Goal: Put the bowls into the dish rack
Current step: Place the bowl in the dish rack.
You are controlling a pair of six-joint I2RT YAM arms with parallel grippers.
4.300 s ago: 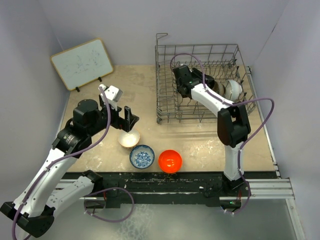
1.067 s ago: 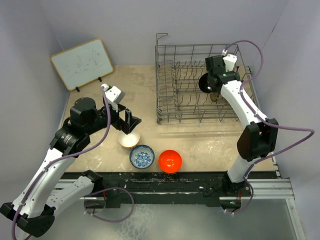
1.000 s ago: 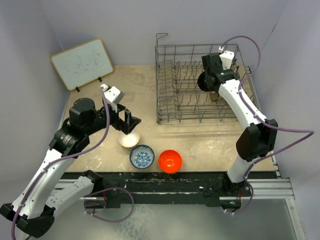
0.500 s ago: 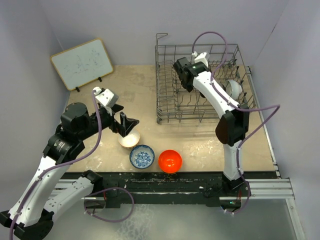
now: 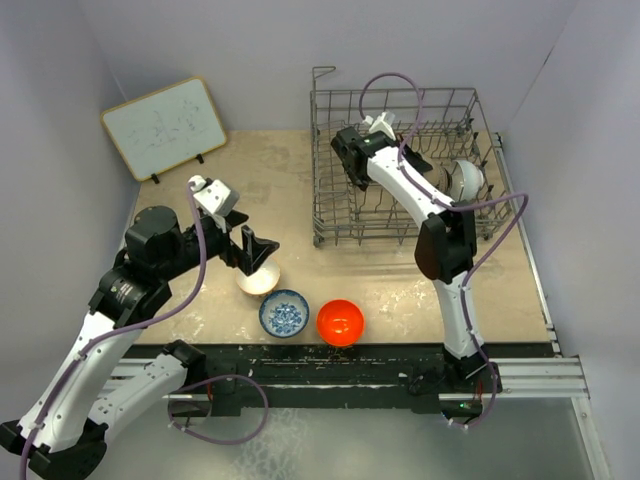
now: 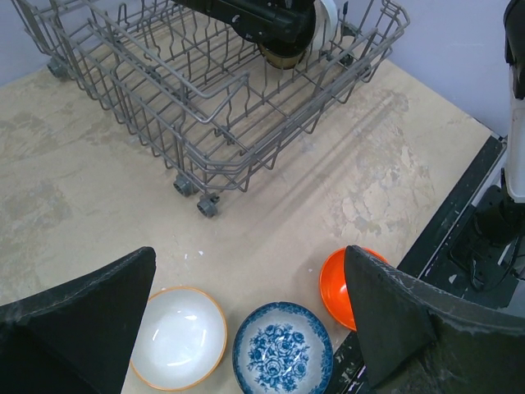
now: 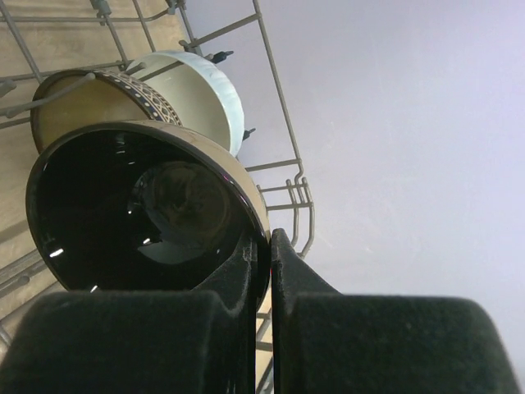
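The grey wire dish rack (image 5: 400, 170) stands at the back right. My right gripper (image 7: 264, 246) is shut on the rim of the glossy black bowl (image 7: 139, 213) and holds it just right of the rack's middle. The brown-rimmed bowl (image 7: 86, 103) and the white bowl (image 7: 201, 90) stand on edge in the rack's right part behind it. My left gripper (image 5: 255, 250) is open and empty above the cream bowl (image 6: 179, 336). The blue-and-white bowl (image 6: 283, 349) and the orange-red bowl (image 6: 335, 287) lie to its right, near the table's front edge.
A white board (image 5: 165, 125) leans on the back wall at the left. The rack's loop handle (image 5: 322, 72) rises at its far left corner. The rack's small wheels (image 6: 207, 205) rest on the tabletop. The black front rail (image 5: 350, 352) runs along the near edge.
My right gripper has closed on the black bowl's rim. My left arm has shifted slightly, with its gripper still open over the cream bowl.
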